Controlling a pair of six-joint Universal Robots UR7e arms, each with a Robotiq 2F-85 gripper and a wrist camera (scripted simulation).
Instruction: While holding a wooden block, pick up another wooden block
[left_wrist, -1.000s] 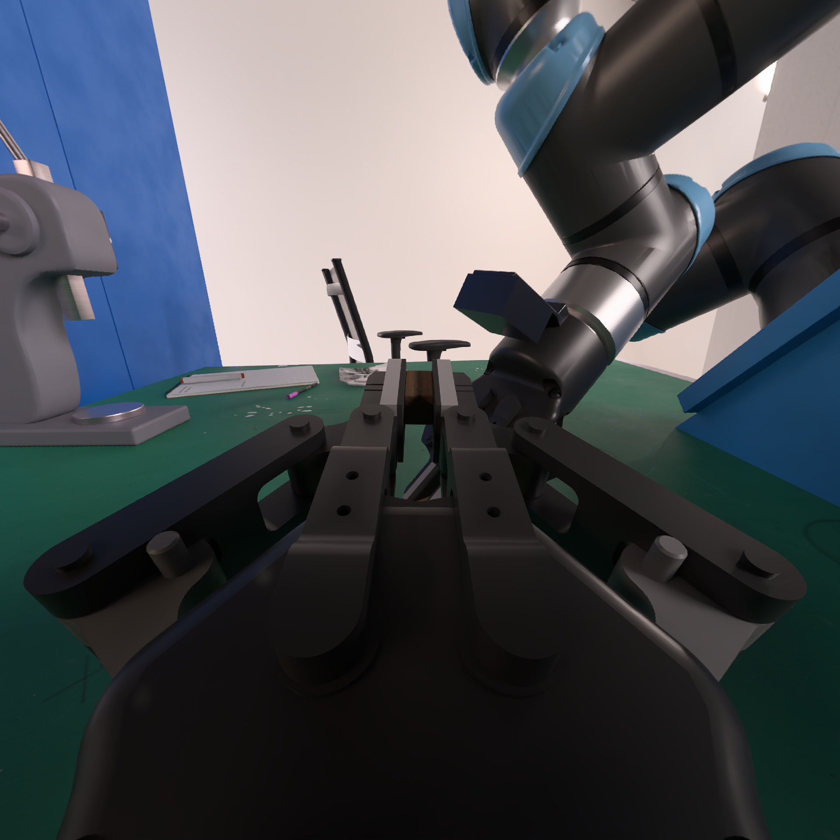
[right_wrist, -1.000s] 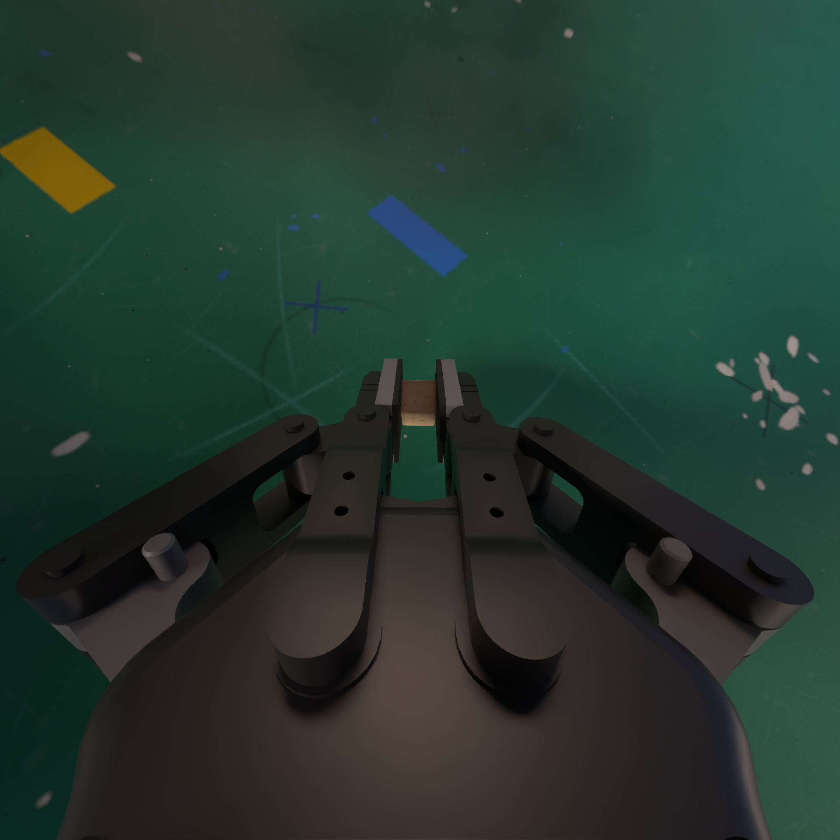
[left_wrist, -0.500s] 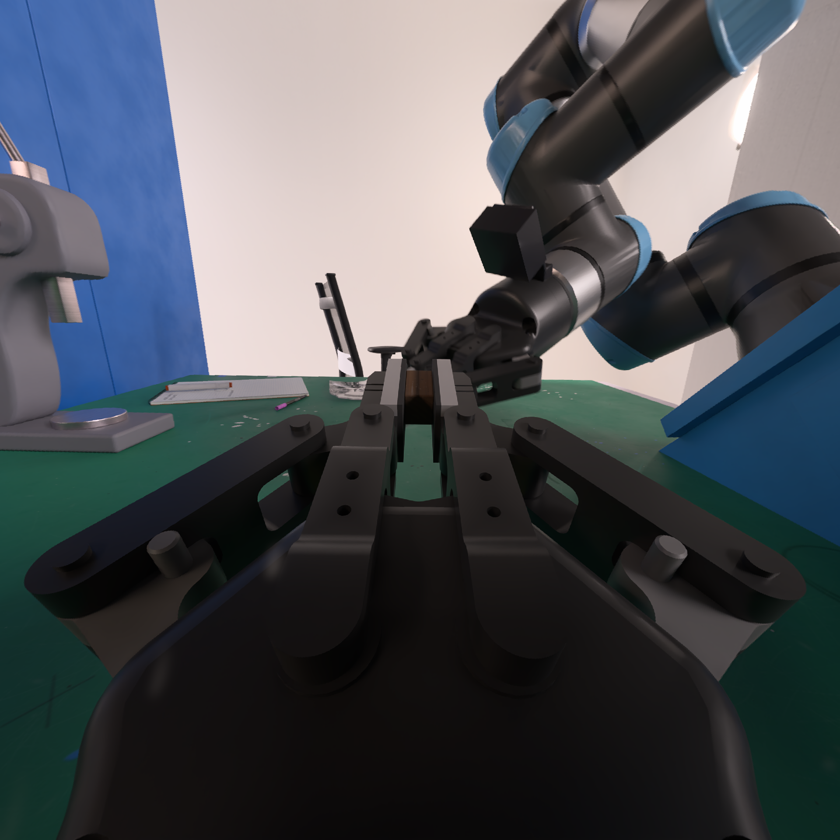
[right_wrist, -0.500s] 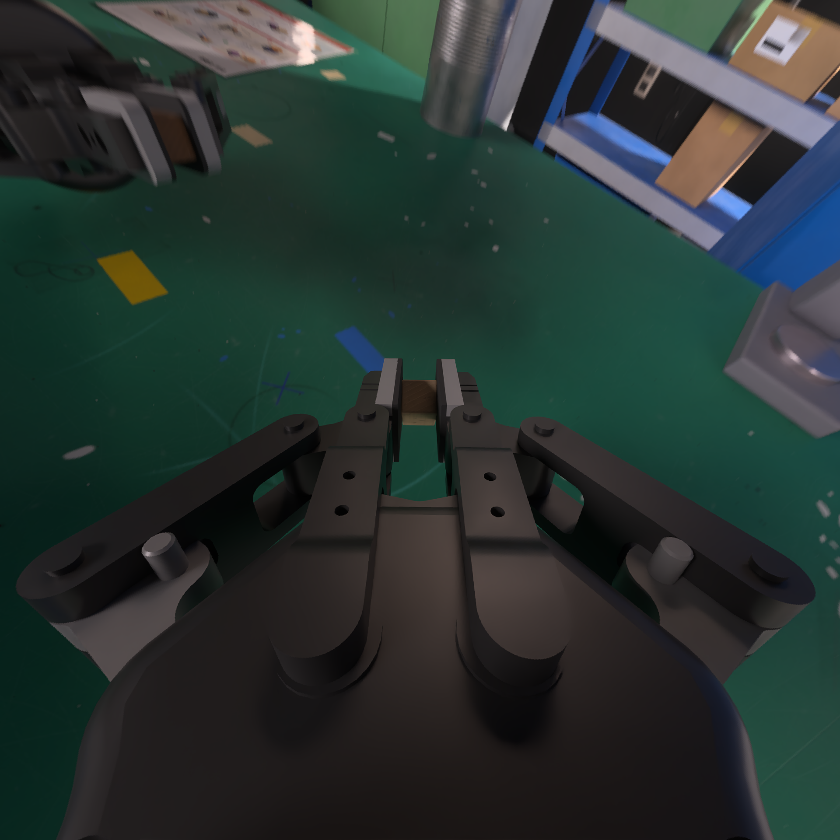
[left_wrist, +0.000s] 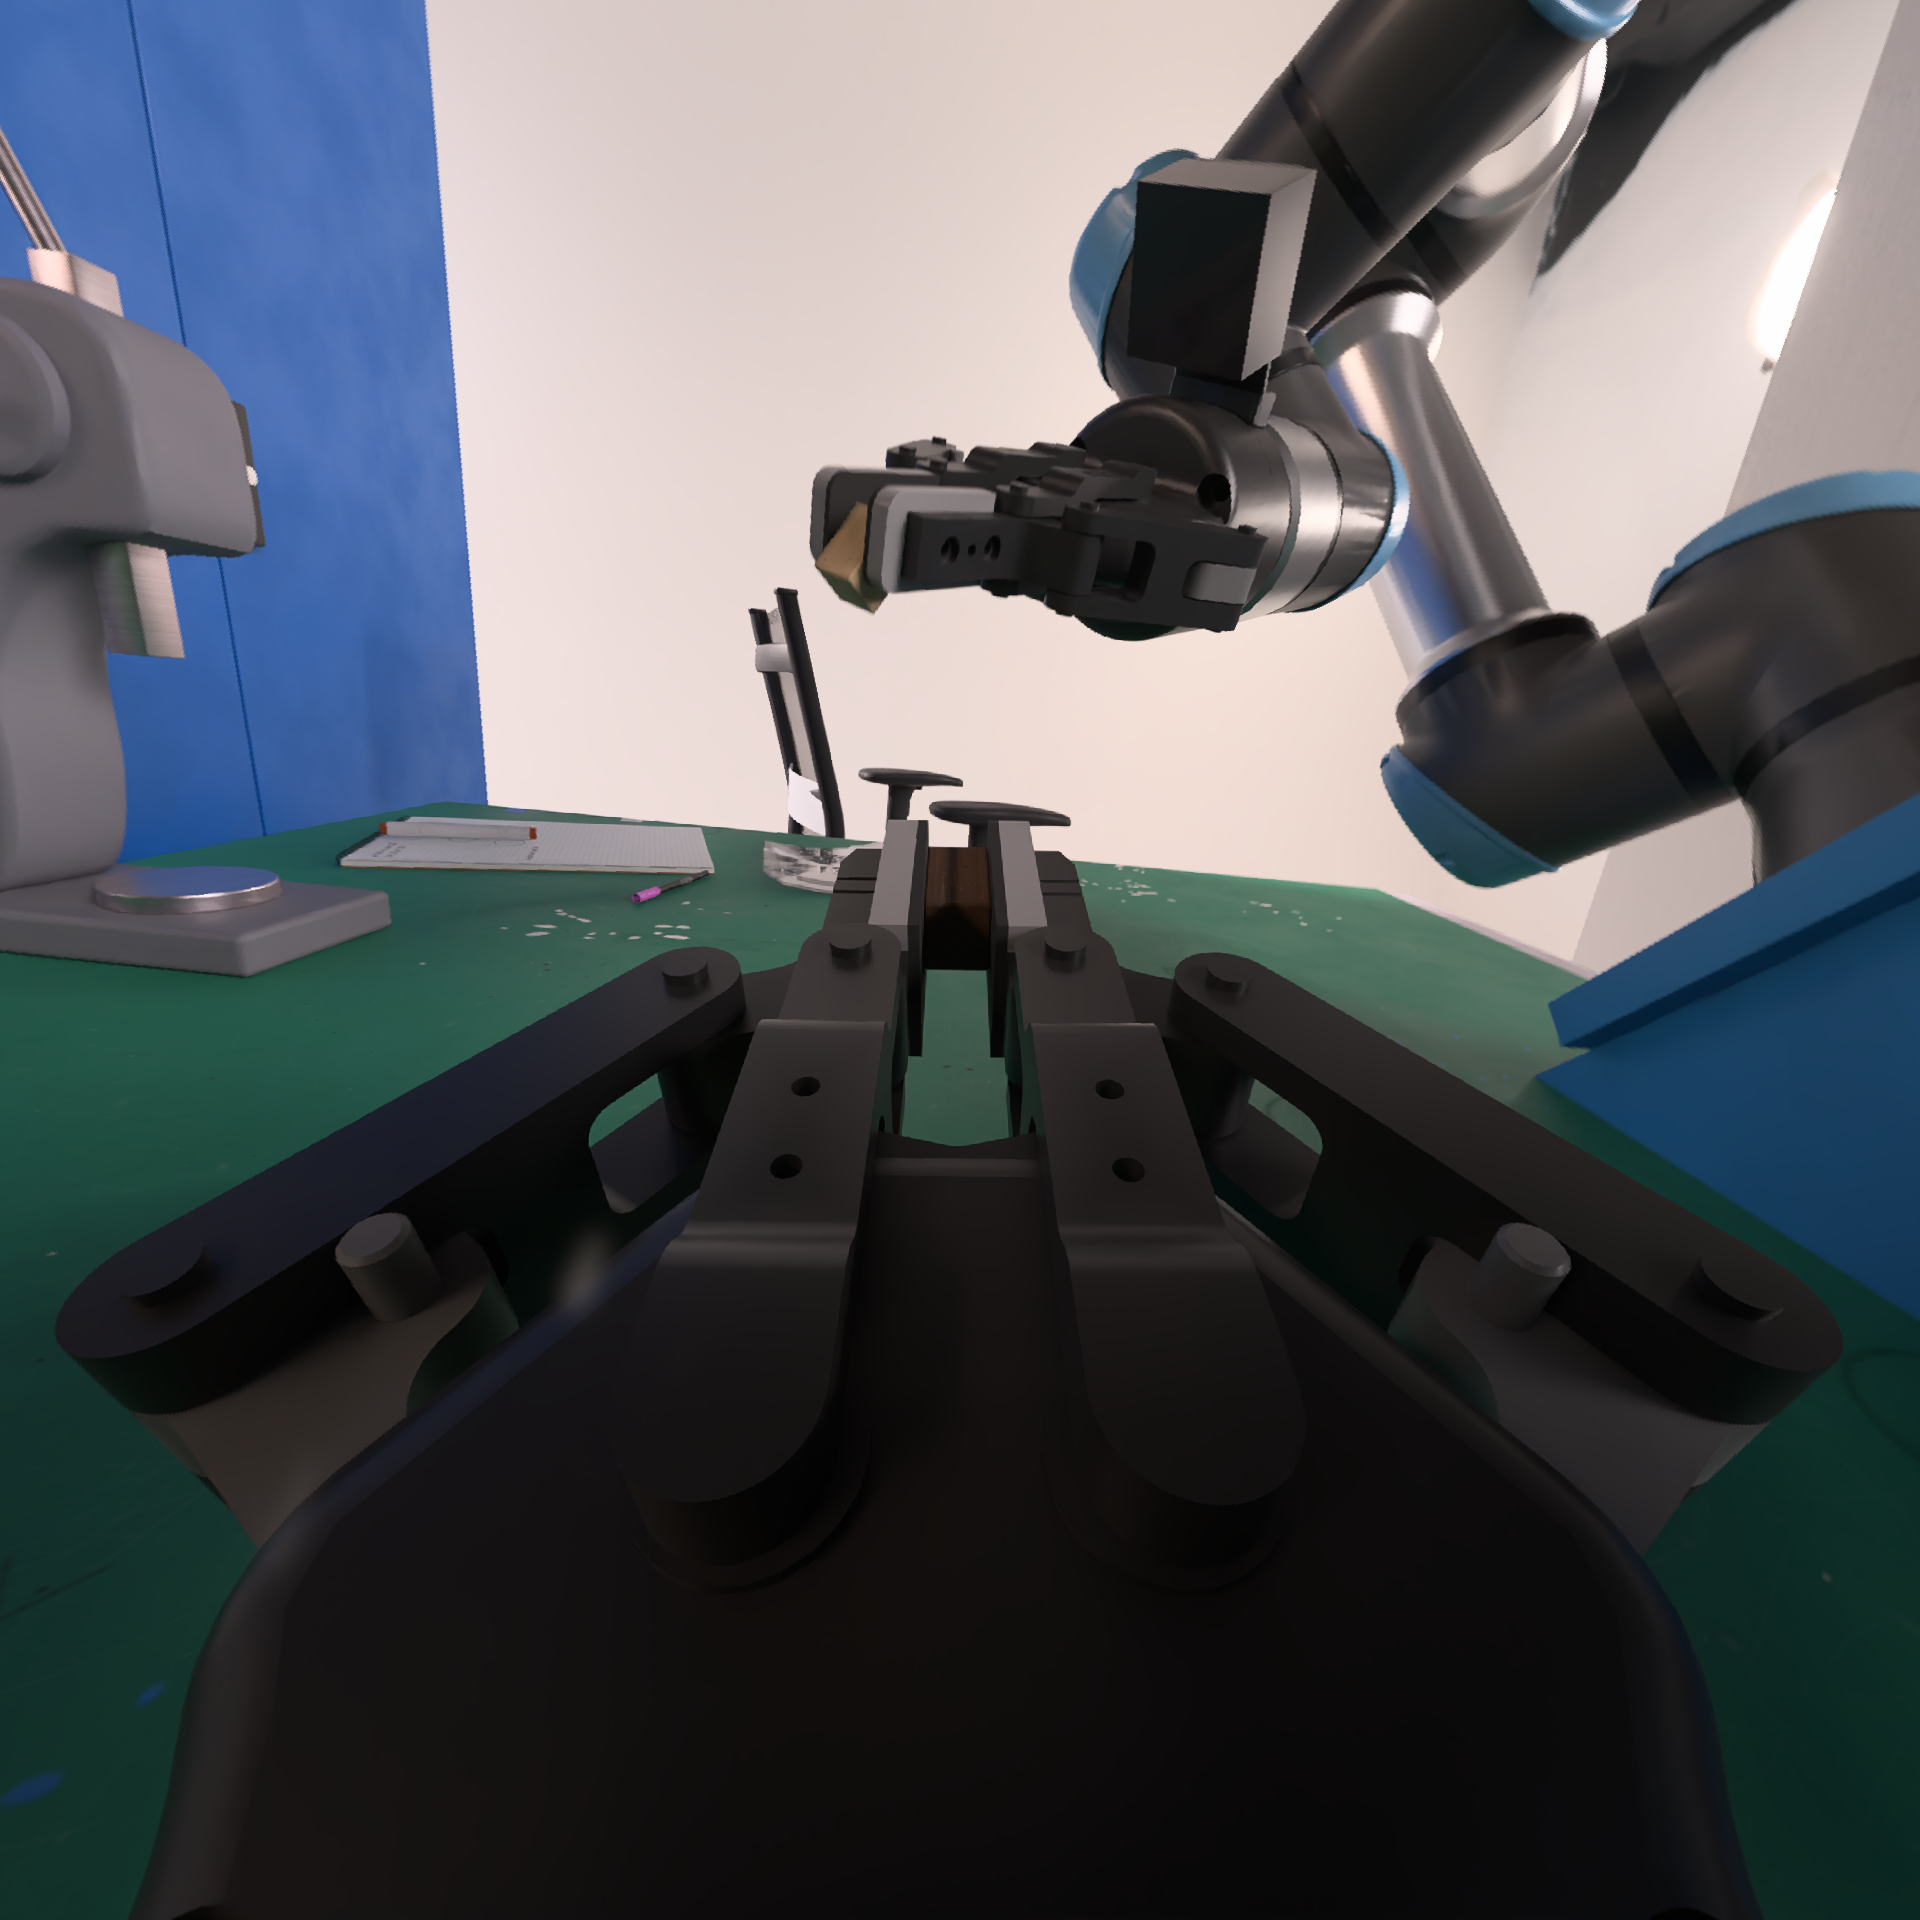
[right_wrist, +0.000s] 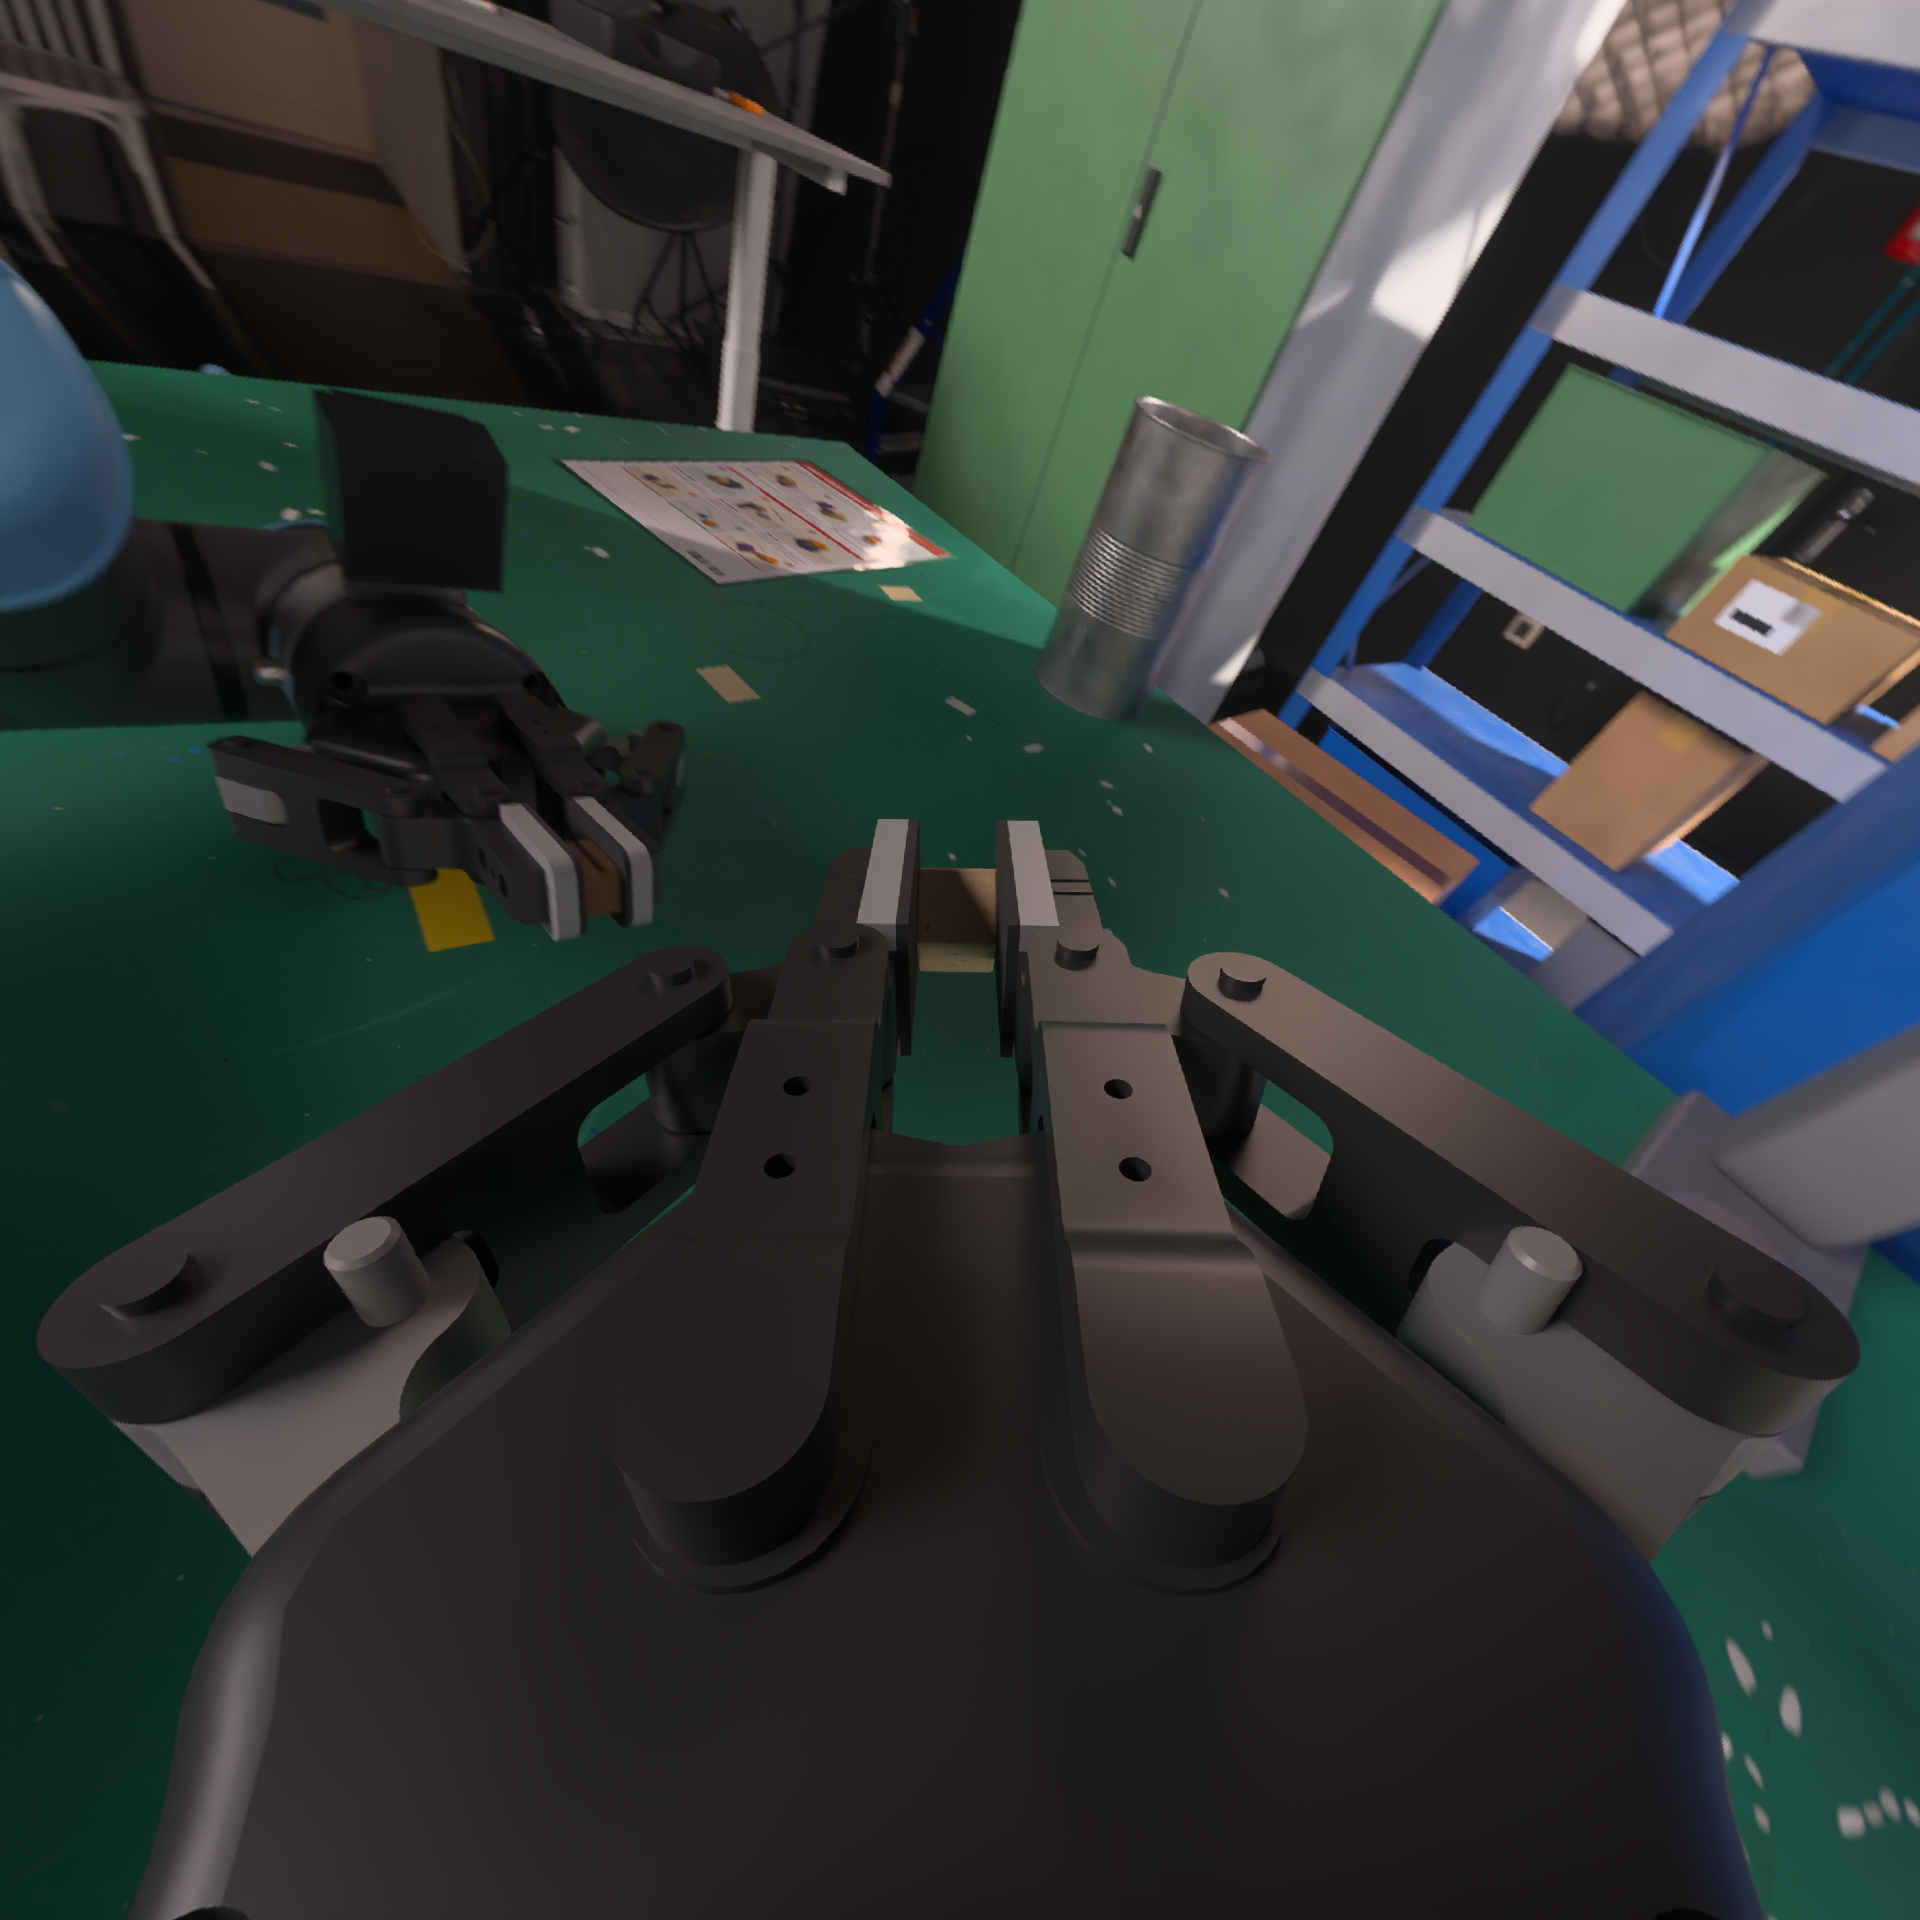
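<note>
My left gripper (left_wrist: 957, 883) is shut on a dark wooden block (left_wrist: 957, 906) and holds it low over the green table (left_wrist: 312, 1039). My right gripper (right_wrist: 957, 878) is shut on a light wooden block (right_wrist: 957, 916), raised well above the table. In the left wrist view the right gripper (left_wrist: 862, 551) hangs high in the air with its light block (left_wrist: 850, 561) sticking out of the fingertips. In the right wrist view the left gripper (right_wrist: 592, 878) shows at the left with its block (right_wrist: 597, 881) between the pads.
A grey machine (left_wrist: 94, 623) on a base, a notepad (left_wrist: 530, 844) and a pen (left_wrist: 670, 886) lie at the far left. A blue box (left_wrist: 1766, 997) stands at the right. A metal can (right_wrist: 1143, 561), a printed sheet (right_wrist: 758, 516), yellow tape (right_wrist: 450, 907) and blue shelving (right_wrist: 1662, 623) show around the table.
My right gripper has lifted and tilted from pointing down at the table to nearly level, carrying its light block high. My left gripper has kept its block and barely moved.
</note>
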